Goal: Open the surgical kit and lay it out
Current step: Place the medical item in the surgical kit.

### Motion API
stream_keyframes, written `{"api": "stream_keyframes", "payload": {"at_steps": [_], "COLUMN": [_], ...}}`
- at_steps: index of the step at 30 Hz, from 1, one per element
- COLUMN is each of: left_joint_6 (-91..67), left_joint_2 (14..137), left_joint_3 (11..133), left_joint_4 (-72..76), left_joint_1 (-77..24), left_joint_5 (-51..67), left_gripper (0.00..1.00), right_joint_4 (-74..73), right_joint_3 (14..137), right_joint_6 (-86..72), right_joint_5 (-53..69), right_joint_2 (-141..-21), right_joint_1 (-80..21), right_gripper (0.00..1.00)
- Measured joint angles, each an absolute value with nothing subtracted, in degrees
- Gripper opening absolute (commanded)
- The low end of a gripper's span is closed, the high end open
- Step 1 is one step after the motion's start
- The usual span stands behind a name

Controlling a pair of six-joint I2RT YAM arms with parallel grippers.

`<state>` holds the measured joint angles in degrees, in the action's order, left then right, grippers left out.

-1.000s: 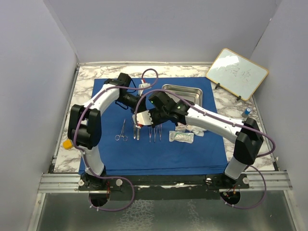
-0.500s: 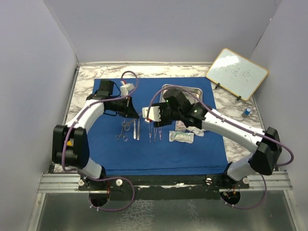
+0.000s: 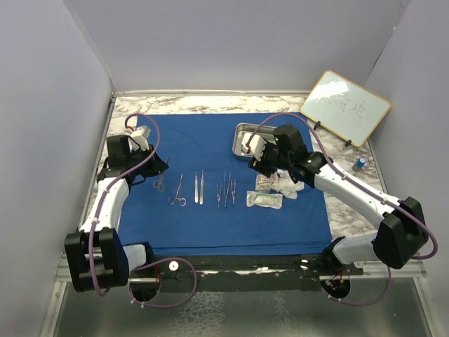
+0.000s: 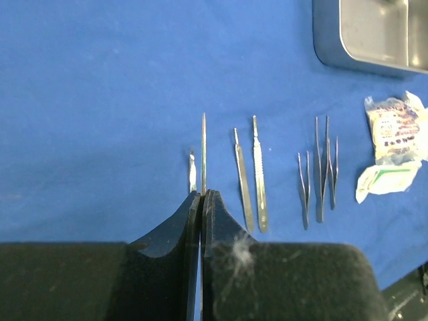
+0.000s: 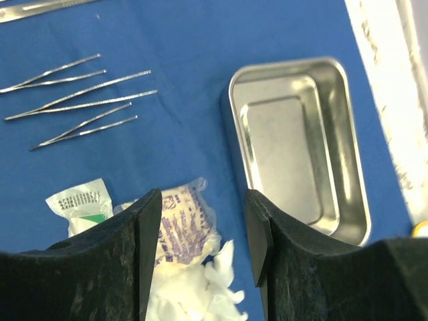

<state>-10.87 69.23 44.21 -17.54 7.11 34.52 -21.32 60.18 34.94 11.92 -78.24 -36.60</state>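
The royal-blue cloth lies spread flat. On it lie a row of steel tools: scissors, two straight handles and tweezers. The steel tray stands empty at the back right. My left gripper is shut on a thin steel instrument that sticks out of its tips at the row's left end. My right gripper is open and empty above a purple-printed packet and white gauze, beside the tray.
A green-marked packet lies in front of the gauze. The wood-framed whiteboard leans at the back right. A small blue-capped bottle stands on the marble table right of the cloth. Grey walls close in three sides.
My left arm has swung from the cloth's middle to its left side, with the thin instrument now left of the scissors. My right gripper has moved right, from the tool row to the packets.
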Motion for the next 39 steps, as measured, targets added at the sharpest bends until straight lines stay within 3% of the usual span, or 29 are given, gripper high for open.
{"api": "stream_keyframes", "payload": {"at_steps": [14,39], "left_joint_6": [-8.9,-10.6], "left_joint_2": [66.2,75.0], "left_joint_3": [39.2,33.0], "left_joint_4": [-14.2,-3.9], "left_joint_1": [7.9,8.4], "left_joint_5": [27.6,26.0], "left_gripper": [0.0,0.0], "right_joint_4": [-18.2,-16.7], "right_joint_3": [55.2,53.6], "right_joint_6": [26.8,26.7], "right_joint_5": [9.5,11.0], "right_joint_2": [-76.3,-74.9], "right_joint_1": [-28.5,-25.0], "right_gripper": [0.53,0.51]}}
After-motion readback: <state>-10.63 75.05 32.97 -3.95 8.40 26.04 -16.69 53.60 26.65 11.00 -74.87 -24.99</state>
